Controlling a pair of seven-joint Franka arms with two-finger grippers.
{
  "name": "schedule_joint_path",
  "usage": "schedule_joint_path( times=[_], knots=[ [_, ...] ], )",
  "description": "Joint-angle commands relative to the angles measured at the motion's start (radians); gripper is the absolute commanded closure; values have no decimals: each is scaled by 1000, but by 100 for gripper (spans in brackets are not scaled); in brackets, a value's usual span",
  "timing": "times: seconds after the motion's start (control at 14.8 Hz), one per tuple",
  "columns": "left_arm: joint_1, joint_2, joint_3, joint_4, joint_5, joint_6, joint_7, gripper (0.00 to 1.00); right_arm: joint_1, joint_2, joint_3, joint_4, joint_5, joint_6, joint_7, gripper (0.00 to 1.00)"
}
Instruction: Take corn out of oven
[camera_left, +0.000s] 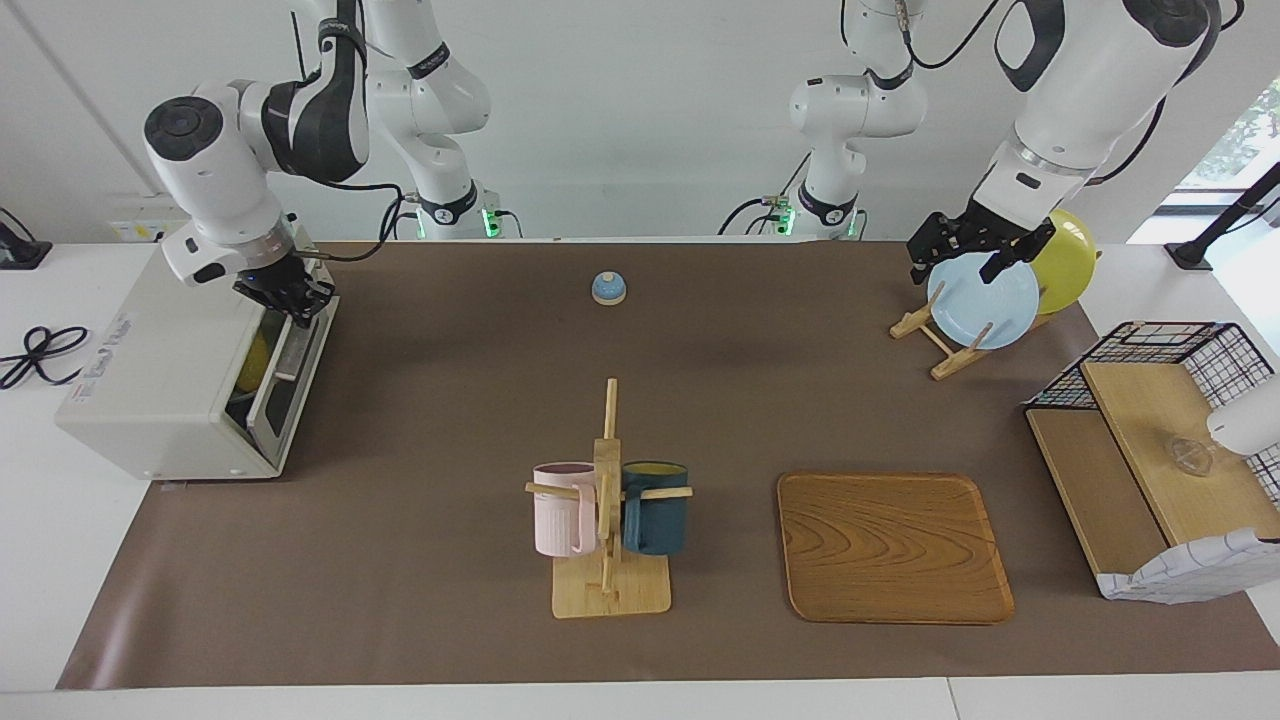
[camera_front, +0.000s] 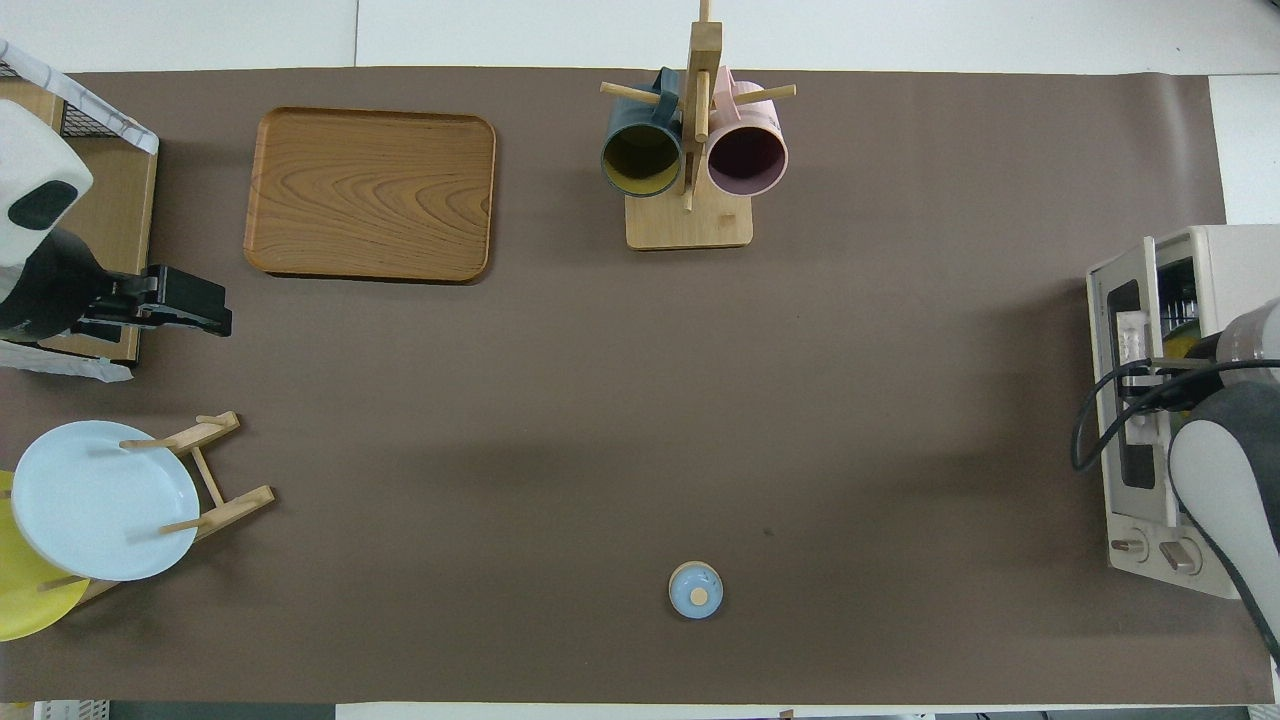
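The right gripper (camera_left: 293, 303) is clamped tight on the handle (camera_left: 291, 335) of the oven (camera_left: 160, 390), whose door (camera_left: 283, 385) stands tilted partly open. In the gap just inside, under those fingers, a yellow shape shows, probably the corn (camera_left: 252, 362). The left gripper (camera_left: 968, 256) hangs spread wide high between the plate rack and the wooden tray, waiting.

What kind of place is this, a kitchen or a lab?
Probably a lab staged as a kitchen: a toaster oven, a mug tree and a plate rack sit on a brown mat between two robot arms.
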Motion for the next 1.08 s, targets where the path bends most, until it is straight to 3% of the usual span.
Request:
schedule_joint_path(
  times=[0.0, 0.27, 0.67, 1.01],
  knots=[
    [4, -27, -3, -36, -13, 26, -3, 0, 19, 86, -4, -40, 21, 145, -3, 100],
    [4, -24, -1, -34, -44, 44, -8, 0, 20, 157, -4, -41, 24, 234, -6, 100],
    [4, -13, -2, -37, -45, 67, -3, 0, 60, 179, -4, -145, 26, 403, 14, 100],
    [5, -17, -1, -62, -45, 84, -1, 0, 63, 235, -4, -153, 52, 455, 14, 100]
  ],
)
